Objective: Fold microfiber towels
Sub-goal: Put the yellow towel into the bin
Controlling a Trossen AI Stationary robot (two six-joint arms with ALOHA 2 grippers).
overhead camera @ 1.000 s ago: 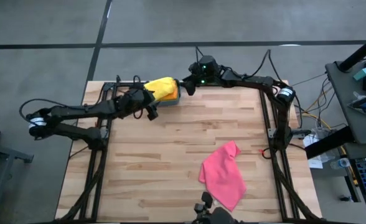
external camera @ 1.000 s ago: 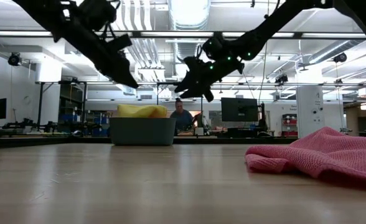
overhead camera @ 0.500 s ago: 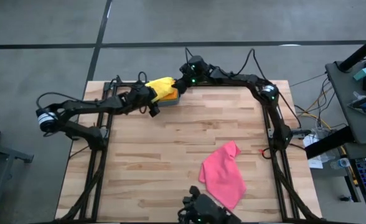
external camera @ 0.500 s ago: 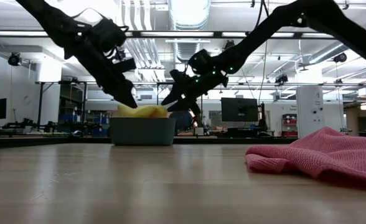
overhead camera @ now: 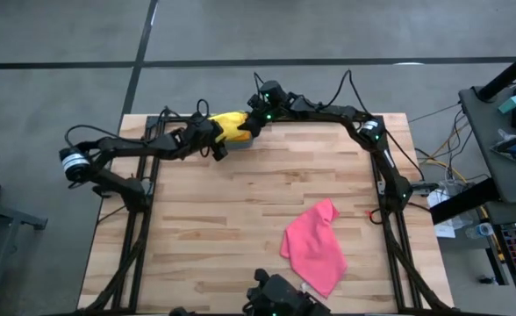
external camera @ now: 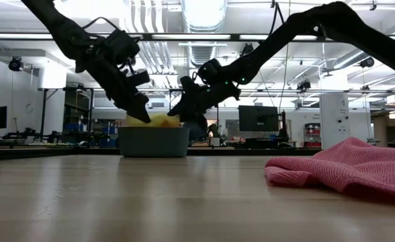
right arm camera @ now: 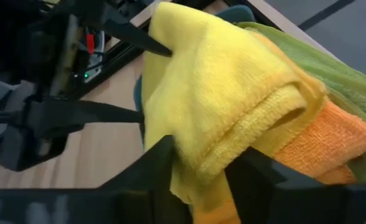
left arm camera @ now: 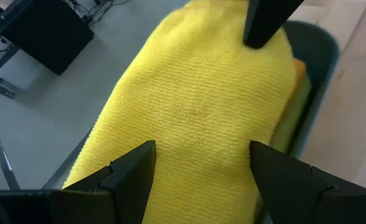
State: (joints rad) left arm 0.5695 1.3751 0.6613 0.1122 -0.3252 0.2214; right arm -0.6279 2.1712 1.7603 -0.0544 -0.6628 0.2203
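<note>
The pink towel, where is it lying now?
In the high view the pink towel lies crumpled on the table's near right part, far from the bin and both arms.

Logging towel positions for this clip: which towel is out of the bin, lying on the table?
The pink towel, crumpled alone on the wooden table. The yellow towel, orange towel and green towel sit piled in the bin.
</note>
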